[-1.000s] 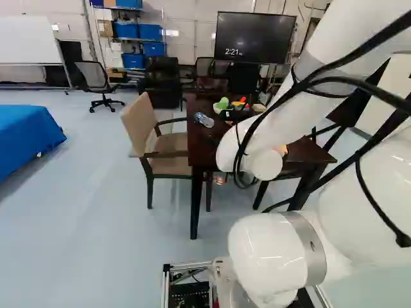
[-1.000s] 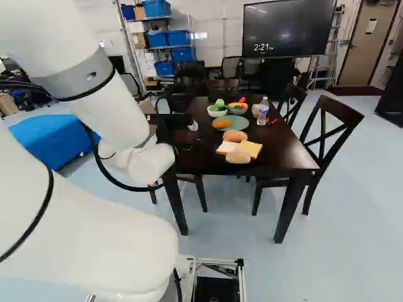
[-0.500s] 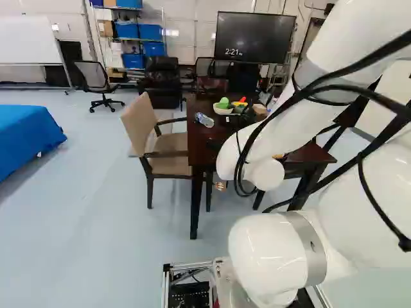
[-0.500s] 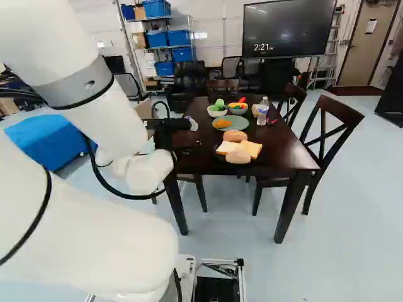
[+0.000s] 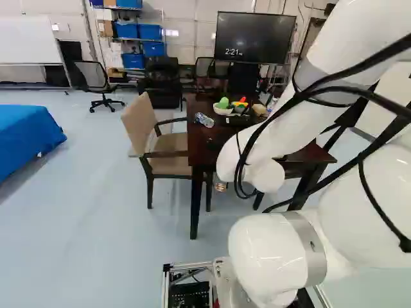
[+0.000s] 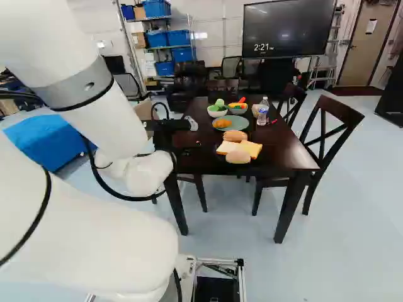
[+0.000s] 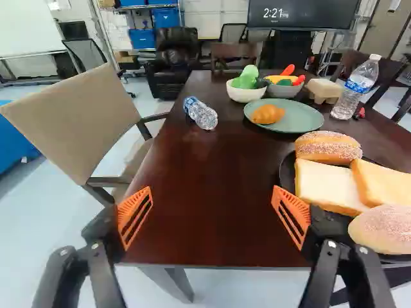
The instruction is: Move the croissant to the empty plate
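Croissant [image 7: 268,114] being supported by a green plate [image 7: 302,118], gripper [image 6: 170,125] being held open.
In the wrist view, the fingers of the gripper [image 7: 212,215] are being held wide apart, with the table [image 7: 215,173] being shown between their orange pads [image 7: 131,206] and beyond; the croissant is being seen well ahead, on the side of the plate nearer a lying bottle [image 7: 200,113], while the bowls [image 7: 244,94] are being seen just past that plate, and bread slices [image 7: 329,185] and rolls [image 7: 328,147] are being borne by a black plate [image 7: 286,173] nearer the gripper.
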